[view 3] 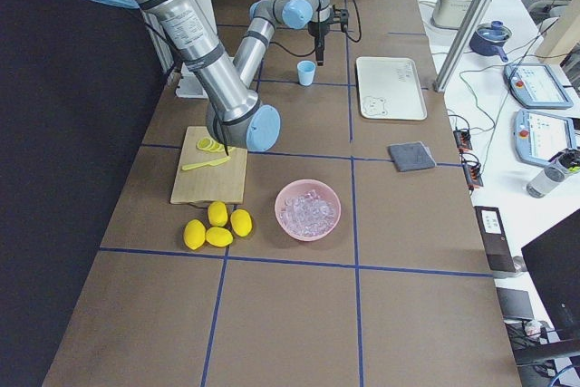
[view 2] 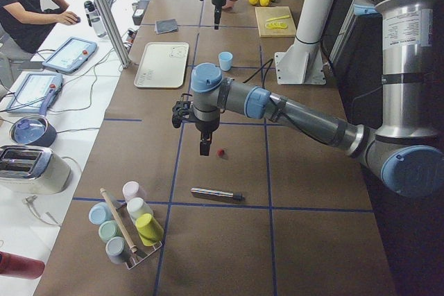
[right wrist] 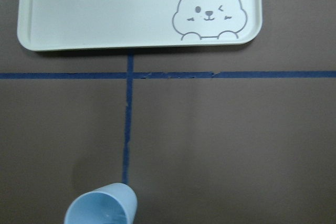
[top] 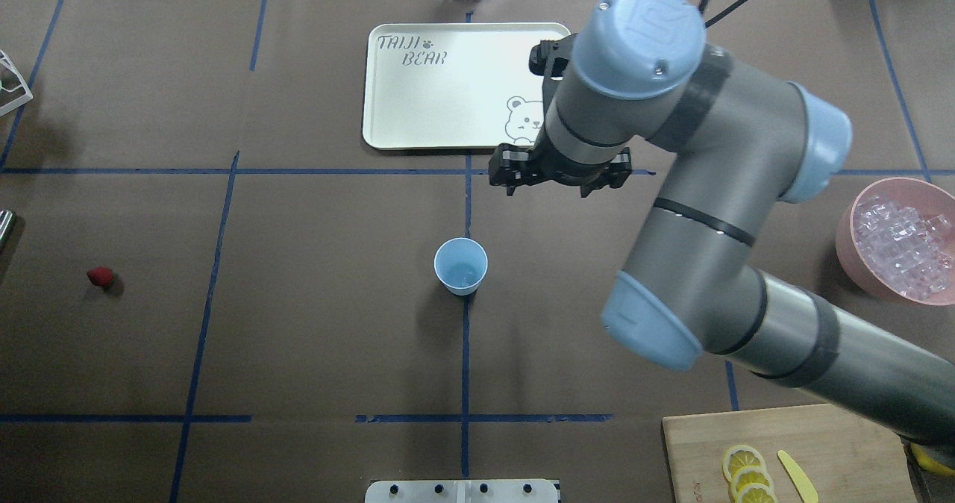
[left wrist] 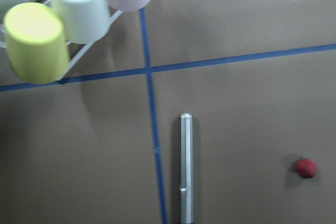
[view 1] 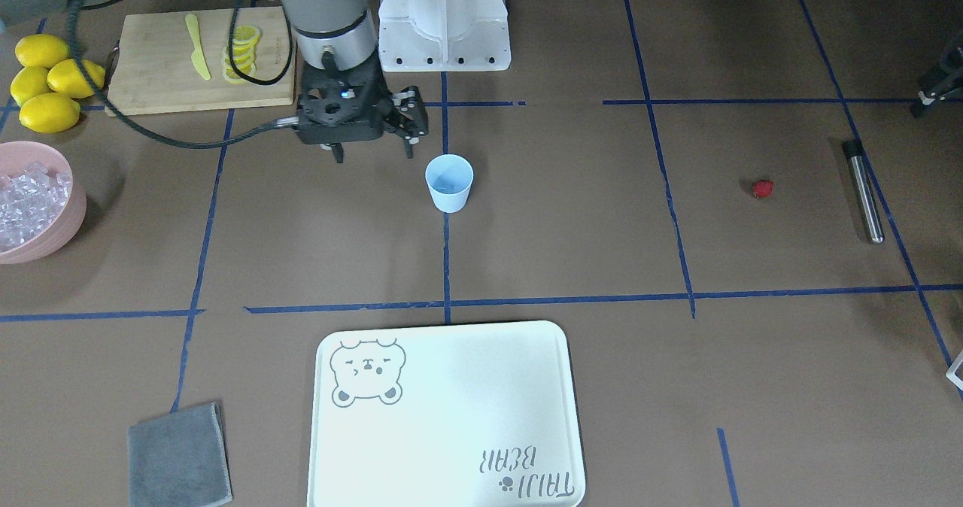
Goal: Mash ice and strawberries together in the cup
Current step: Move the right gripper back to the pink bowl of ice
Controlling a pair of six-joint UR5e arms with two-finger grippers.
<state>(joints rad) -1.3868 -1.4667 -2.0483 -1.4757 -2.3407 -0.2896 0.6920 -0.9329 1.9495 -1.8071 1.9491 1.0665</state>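
The pale blue cup (view 1: 449, 183) stands upright at the table's middle, and something clear glints in its bottom (top: 464, 272). The ice (top: 903, 245) fills a pink bowl (view 1: 71, 214). One red strawberry (view 1: 762, 188) lies alone on the table, also in the left wrist view (left wrist: 305, 168). My right gripper (view 1: 374, 153) hovers open and holds nothing, a little to one side of the cup (right wrist: 102, 209). My left gripper (view 2: 204, 147) hangs high over the table near a steel rod (view 2: 216, 194). It is open.
A cream bear tray (top: 448, 85) lies beyond the cup. The steel rod (left wrist: 186, 166) lies near a rack of cups (left wrist: 63, 14). Lemons (view 1: 45, 78), a cutting board (view 1: 158, 78) with lemon slices and a yellow knife, and a grey cloth (view 1: 179, 456) sit on my right side.
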